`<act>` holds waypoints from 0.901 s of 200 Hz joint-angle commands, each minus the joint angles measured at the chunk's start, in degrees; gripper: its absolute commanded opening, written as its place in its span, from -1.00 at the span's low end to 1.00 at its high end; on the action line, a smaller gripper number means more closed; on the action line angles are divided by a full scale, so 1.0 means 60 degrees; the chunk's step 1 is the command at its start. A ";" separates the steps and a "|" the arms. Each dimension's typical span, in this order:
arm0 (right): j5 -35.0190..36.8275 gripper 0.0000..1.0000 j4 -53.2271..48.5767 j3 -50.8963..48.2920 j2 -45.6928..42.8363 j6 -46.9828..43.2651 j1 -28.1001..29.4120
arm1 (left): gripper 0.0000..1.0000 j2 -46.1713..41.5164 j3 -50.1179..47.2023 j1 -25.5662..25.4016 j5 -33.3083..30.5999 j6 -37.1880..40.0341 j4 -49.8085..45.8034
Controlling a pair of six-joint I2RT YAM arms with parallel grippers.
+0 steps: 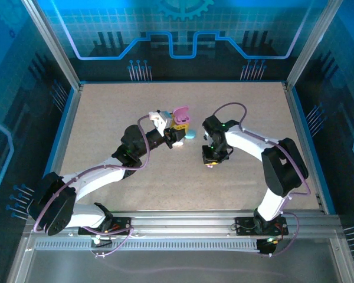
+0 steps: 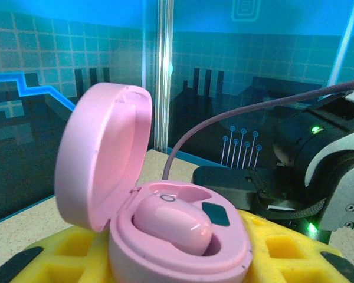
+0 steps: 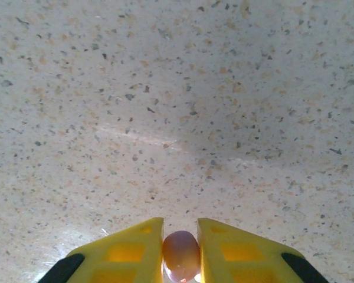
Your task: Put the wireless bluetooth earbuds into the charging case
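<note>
Earbud [image 3: 181, 254]: pink, egg-shaped, pinched between the yellow fingers of the right end effector [image 3: 180, 236], low over the bare desk [image 3: 177, 88]. I can't tell whether it touches the surface. The jaws are nearly together, clamped on its two sides.

Handling, my estimate: very light, with a hard, glossy, rounded shell, so it is likely to squirt out or twist under a hard squeeze. I'd grip it across the widest part with modest force and avoid jolts.

Case [image 2: 141, 259]: pink, lid [image 2: 100, 159] open and standing up, body clamped between the fingers of the left end effector [image 2: 177, 270]. A second earbud [image 2: 172, 224] already sits in one socket. The other socket [image 2: 215, 213] beside it is free and pink inside.

From above, the case and the right end effector are near each other but apart. A light blue item [image 1: 190, 135] lies just beside the case, too small to identify.

Next, I judge: carry the earbud over the free socket, match its orientation, lower gently.
</note>
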 commanded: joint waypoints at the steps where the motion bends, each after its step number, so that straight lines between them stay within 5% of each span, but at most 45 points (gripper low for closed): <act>1: -0.0323 -0.56 -0.0109 0.0192 -0.0310 0.0053 -0.0053 | -0.39 -0.0247 -0.0084 -0.0016 -0.0167 0.0195 0.0026; 116: -0.0861 -0.57 0.0000 0.0170 -0.1814 0.0206 -0.0672 | -0.39 -0.0188 -0.0084 -0.0022 -0.0075 0.0330 0.0012; 180: -0.3118 -0.58 0.0479 0.0458 -0.3694 0.0448 -0.1977 | -0.38 0.0090 -0.0009 -0.0017 0.0791 0.0471 -0.0048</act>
